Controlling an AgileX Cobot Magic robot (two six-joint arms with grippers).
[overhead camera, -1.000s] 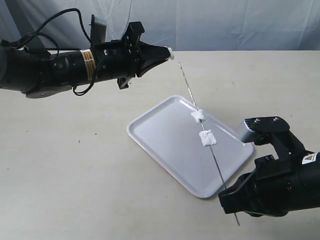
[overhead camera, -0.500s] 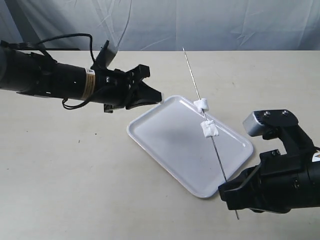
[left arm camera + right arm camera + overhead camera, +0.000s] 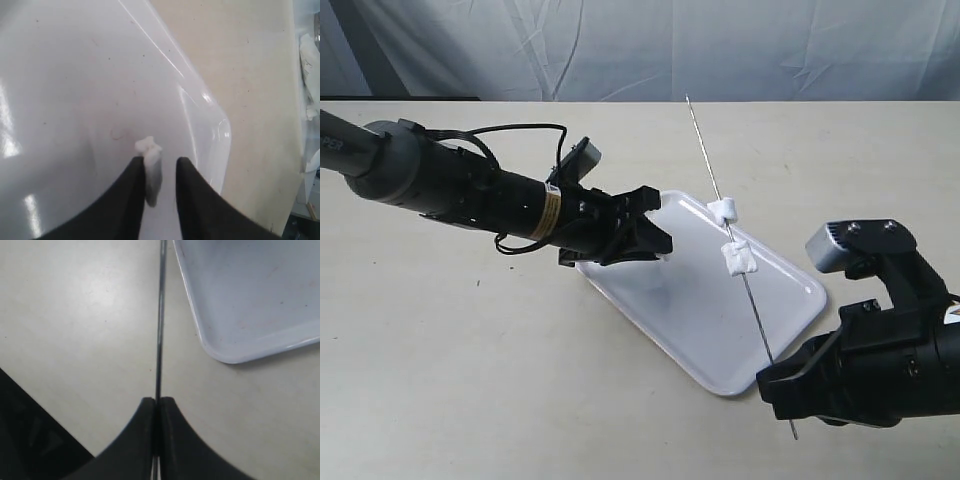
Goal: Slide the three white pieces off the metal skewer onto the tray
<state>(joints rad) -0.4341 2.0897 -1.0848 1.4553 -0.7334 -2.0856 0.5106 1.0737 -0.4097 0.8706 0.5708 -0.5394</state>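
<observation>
The right wrist view shows the right claw point(image 3: 156, 409) closed fully on the thin, straight, silver-grey metal skewer point(image 3: 160, 315); its two black fingers press the rod from both sides. In the exterior view this claw point(image 3: 790, 388) is at the near right, well above the pale beige bench point(image 3: 450, 380). It grips the skewer point(image 3: 758, 320) close to the near end, and a short bit of rod comes out below the fingers.

From there the skewer goes up in a slant over the flat white rectangular plastic tray point(image 3: 705, 325) with a low rim and rounded corners. Two small white, soft, cube-like pieces are threaded on it above the far long edge of the tray: the nearer piece point(image 3: 737, 258) and the farther piece point(image 3: 724, 209), close together but apart.

The left claw point(image 3: 655, 238) reaches in from the left and is low over the left corner of the tray. In the left wrist view its fingers are a little apart. The third white piece point(image 3: 151, 167) is between them, against one finger point(image 3: 131, 195), with a clear gap to the other, so nothing is clamped. Whether this piece touches the tray I cannot tell.

The far tip of the skewer is in the air over the far part of the bench. Behind is a wrinkled grey-blue cloth point(image 3: 770, 50).
</observation>
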